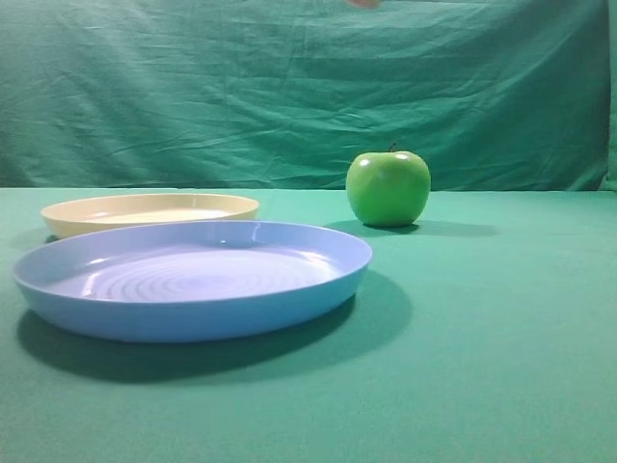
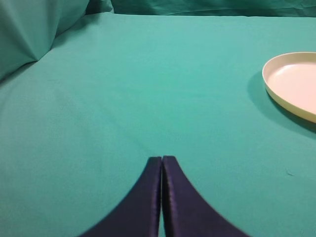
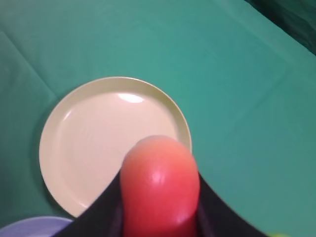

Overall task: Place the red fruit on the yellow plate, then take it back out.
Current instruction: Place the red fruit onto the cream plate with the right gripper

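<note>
My right gripper (image 3: pixel 160 197) is shut on the red fruit (image 3: pixel 160 185), held in the air above the near right part of the yellow plate (image 3: pixel 94 143). The plate lies bare on the green cloth. In the exterior high view the yellow plate (image 1: pixel 145 212) sits at the back left, and only a sliver of the red fruit (image 1: pixel 364 3) shows at the top edge. My left gripper (image 2: pixel 162 159) is shut on nothing, low over bare cloth, with the yellow plate (image 2: pixel 294 84) off to its right.
A larger light-blue plate (image 1: pixel 193 280) lies in front of the yellow one. A shiny green apple (image 1: pixel 388 187) stands to the right, behind it. A green cloth backdrop hangs at the rear of the table.
</note>
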Motion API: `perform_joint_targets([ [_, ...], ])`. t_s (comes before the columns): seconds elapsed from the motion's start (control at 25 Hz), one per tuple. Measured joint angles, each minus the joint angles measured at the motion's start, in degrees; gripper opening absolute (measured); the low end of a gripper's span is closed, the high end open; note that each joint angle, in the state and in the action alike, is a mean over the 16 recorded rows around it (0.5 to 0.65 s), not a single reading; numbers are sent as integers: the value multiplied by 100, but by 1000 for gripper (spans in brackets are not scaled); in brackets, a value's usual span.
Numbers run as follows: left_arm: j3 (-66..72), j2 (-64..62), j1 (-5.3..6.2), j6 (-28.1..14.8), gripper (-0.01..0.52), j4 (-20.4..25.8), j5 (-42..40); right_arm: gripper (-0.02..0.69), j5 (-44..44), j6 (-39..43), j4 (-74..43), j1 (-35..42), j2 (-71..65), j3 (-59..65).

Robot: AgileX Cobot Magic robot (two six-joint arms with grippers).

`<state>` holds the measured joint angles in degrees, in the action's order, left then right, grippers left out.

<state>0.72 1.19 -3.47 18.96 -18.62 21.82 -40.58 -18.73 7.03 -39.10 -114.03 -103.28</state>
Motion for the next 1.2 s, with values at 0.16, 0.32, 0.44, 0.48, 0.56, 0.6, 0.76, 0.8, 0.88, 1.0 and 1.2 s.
perform_joint_targets([
  [0.16, 0, 0, 0, -1, 0, 0, 0, 200, 361, -60, 42, -179, -621, -329],
  [0.32, 0, 0, 0, -3, 0, 0, 0, 200, 746, -128, 94, -273, -1147, -485],
  [0.44, 0, 0, 0, -5, 0, 0, 0, 200, 1006, -180, 150, -306, -1464, -522],
  [0.48, 0, 0, 0, -5, 0, 0, 0, 200, 1084, -197, 176, -314, -1553, -525],
  [0.56, 0, 0, 0, -6, 0, 0, 0, 200, 1211, -233, 238, -325, -1703, -526],
  [0.6, 0, 0, 0, -7, 0, 0, 0, 205, 1260, -250, 272, -330, -1765, -526],
  [0.76, 0, 0, 0, -9, 0, 0, 0, 262, 1374, -279, 411, -346, -1932, -528],
  [0.8, 0, 0, 0, -9, 0, 0, 0, 287, 1385, -280, 443, -348, -1957, -529],
  [0.88, 0, 0, 0, -9, 0, 0, 0, 343, 1393, -282, 504, -351, -1994, -531],
  [1.0, 0, 0, 0, -9, 0, 0, 0, 427, 1370, -284, 567, -353, -2015, -533],
  [1.2, 0, 0, 0, -9, 0, 0, 0, 562, 1227, -286, 465, -353, -1879, -537],
])
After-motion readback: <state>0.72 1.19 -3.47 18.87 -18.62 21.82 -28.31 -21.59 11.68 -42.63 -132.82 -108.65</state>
